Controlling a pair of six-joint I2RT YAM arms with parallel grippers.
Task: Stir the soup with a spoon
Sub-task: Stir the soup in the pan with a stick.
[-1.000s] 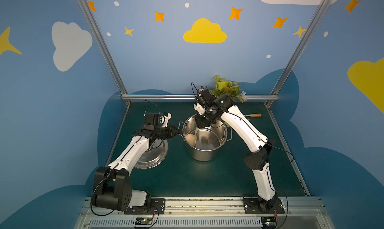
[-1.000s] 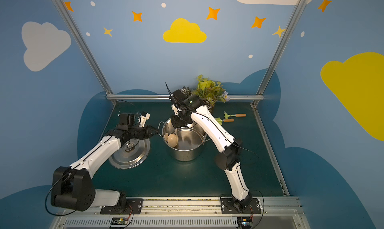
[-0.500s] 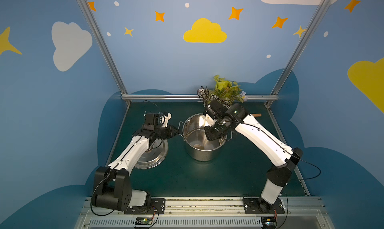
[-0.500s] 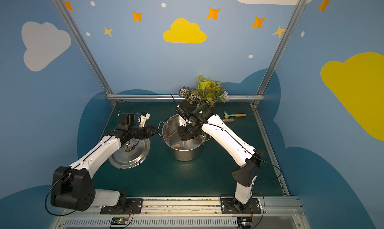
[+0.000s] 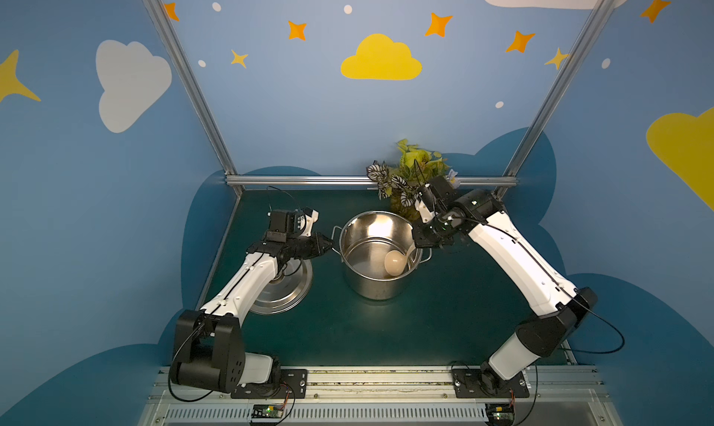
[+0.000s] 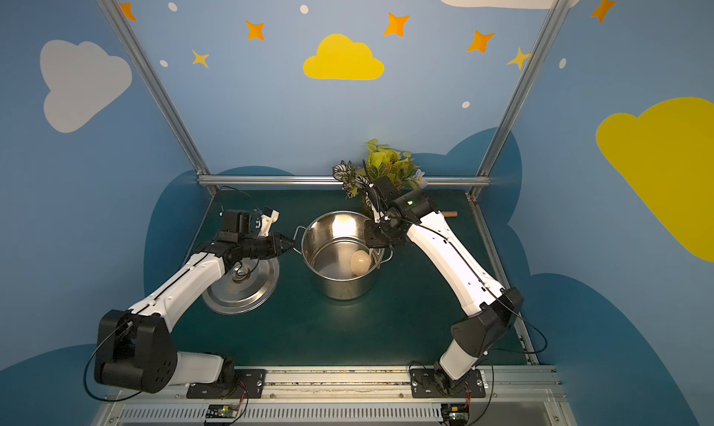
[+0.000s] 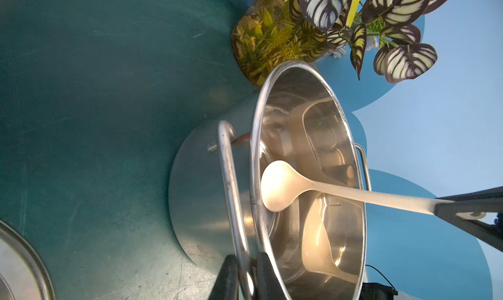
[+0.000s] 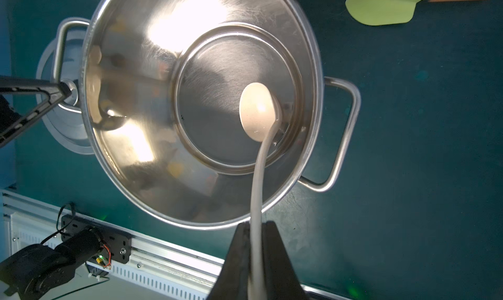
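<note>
where the dark green mat (image 5: 444,308) fills the lower middle of both top views, the steel pot (image 5: 371,289) stands upright at its centre, uncovered, with its lid (image 5: 288,292) lying flat on the mat just to the left. the right gripper (image 8: 255,226) reaches in from the right over the pot's right rim, its jaws pinched tight on the thin shaft of the cream spoon (image 8: 255,111). the spoon slants down into the pot, its round bowl low inside, right of the pot's centre and near the right wall; whether it touches the bottom i cannot tell, nor whether any liquid lies over the shiny steel there. the left gripper (image 7: 244,259) comes in from the left above the lid and is closed narrow on the pot's left handle (image 7: 228,176), one finger on either side of the wire loop. a leafy plant (image 5: 409,173) stands behind the pot at the back rail, and a lime-green trowel (image 8: 381,5) lies on the mat apart from the pot.
</note>
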